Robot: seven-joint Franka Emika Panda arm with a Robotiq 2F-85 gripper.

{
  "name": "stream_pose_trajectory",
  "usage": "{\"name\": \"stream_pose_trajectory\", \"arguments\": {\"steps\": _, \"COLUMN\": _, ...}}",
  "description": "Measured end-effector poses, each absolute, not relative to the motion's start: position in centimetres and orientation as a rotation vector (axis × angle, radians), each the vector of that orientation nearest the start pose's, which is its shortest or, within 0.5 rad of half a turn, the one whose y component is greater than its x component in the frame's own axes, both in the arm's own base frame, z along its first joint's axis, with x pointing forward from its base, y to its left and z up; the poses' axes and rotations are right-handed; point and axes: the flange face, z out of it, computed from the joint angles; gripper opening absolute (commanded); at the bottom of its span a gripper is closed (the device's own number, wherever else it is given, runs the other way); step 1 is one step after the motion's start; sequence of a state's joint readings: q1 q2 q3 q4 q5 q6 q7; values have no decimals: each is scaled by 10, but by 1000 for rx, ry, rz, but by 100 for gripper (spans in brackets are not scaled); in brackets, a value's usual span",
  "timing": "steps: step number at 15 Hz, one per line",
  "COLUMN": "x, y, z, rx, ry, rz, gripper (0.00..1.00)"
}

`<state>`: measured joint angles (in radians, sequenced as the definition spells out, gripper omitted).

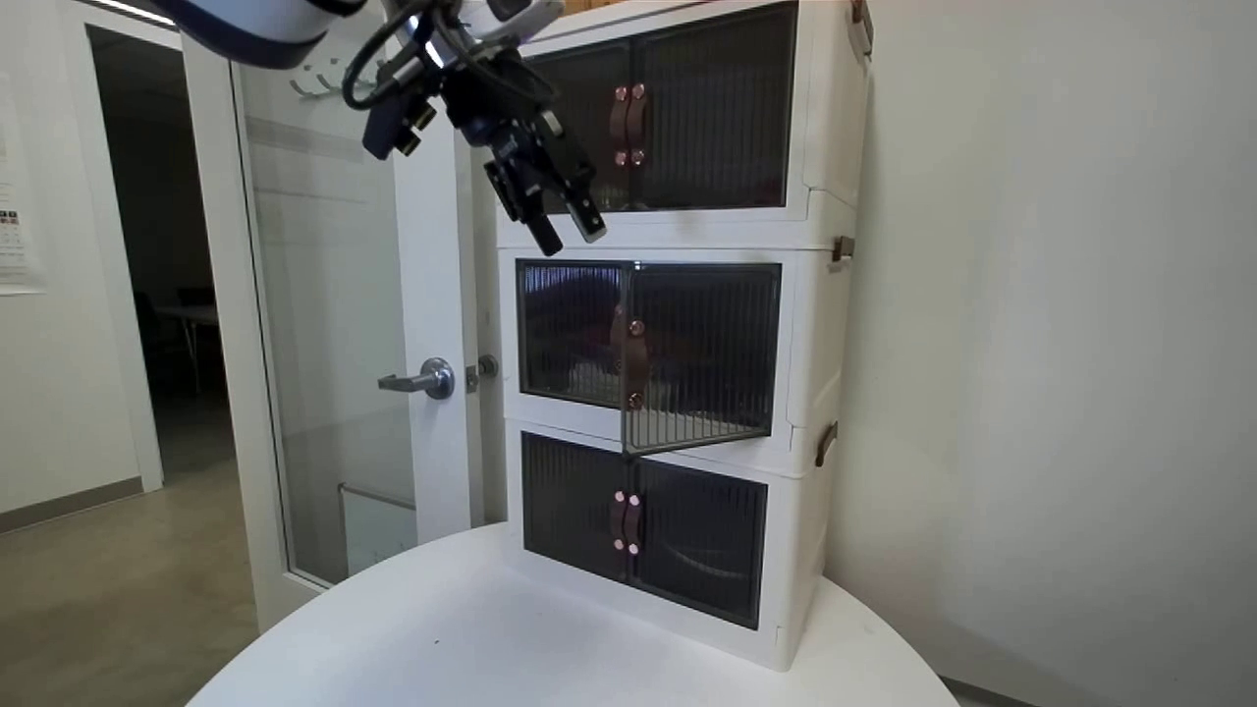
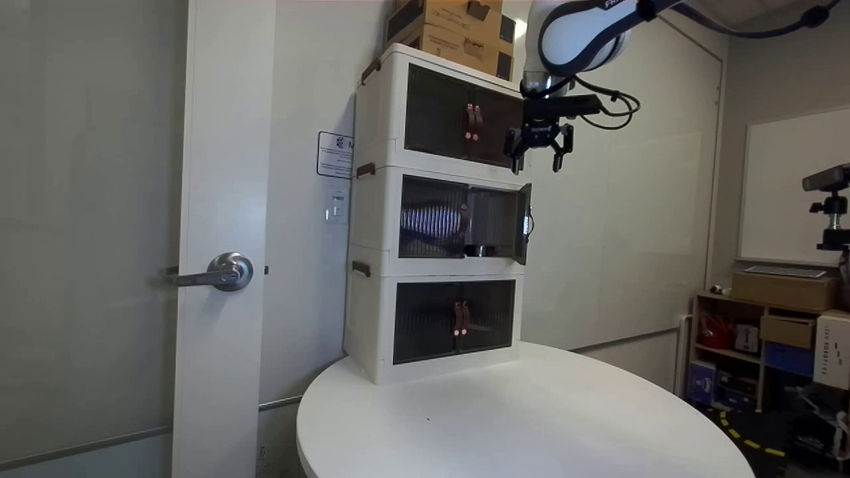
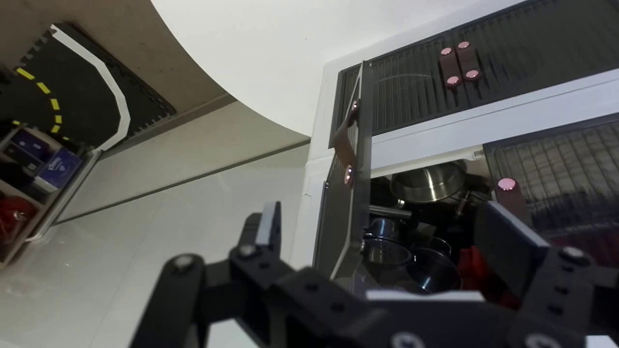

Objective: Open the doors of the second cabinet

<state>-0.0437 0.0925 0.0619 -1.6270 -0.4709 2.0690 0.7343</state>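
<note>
Exterior views, both: round white counter (image 2: 597, 411) bearing a three-tier stack (image 1: 820, 344) of white plastic. Robot arm (image 2: 574, 46) leans in high up.

Second cabinet (image 2: 368, 209), the task's target: middle tier, between its two look-alikes. Half done, by my reading. Its swung door (image 1: 702, 353) stands well out from the frame, almost edge-on to the wrist camera; exact angle not readable. Its partner, the shut door (image 2: 431, 216), lies flush.

Gripper (image 2: 536, 167): fingers spread wide, nothing between them. Hangs a little higher than the swung door's top edge, near it, seemingly not touching; depth hard to call from where I stand.

Wrist view, inside the uncovered half: metal pan (image 3: 428, 181), red items (image 3: 476, 263) deeper in shadow.

Step in hand, I'd judge: changeover between doors, first one done, second not yet begun.

Next move should call for going down and across to the strap handle (image 3: 513, 203) of the shut door, closing on the strap or hooking a finger behind the panel's free edge through the gap, then drawing outward in an arc about the hinge. Care due: the swung door is close to that path, and a brush could push it back. Small strap; alignment probably matters more than force.
</note>
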Motion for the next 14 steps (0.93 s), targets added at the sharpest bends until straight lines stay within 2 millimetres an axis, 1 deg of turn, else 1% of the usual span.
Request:
{"name": "stream_pose_trajectory", "arguments": {"steps": 3, "x": 649, "y": -9, "z": 587, "rx": -3165, "ry": 1022, "rz": -814, "gripper": 100}}
{"name": "stream_pose_trajectory", "arguments": {"steps": 4, "x": 656, "y": -11, "z": 585, "rx": -3161, "ry": 1054, "rz": -807, "gripper": 100}}
{"name": "stream_pose_trajectory", "arguments": {"steps": 6, "x": 667, "y": -22, "z": 584, "rx": -3156, "ry": 1122, "rz": -796, "gripper": 100}}
{"name": "stream_pose_trajectory", "arguments": {"steps": 9, "x": 673, "y": -46, "z": 587, "rx": -3145, "ry": 1243, "rz": -778, "gripper": 100}}
{"name": "stream_pose_trajectory", "arguments": {"steps": 14, "x": 671, "y": -80, "z": 595, "rx": -3136, "ry": 1389, "rz": -747, "gripper": 100}}
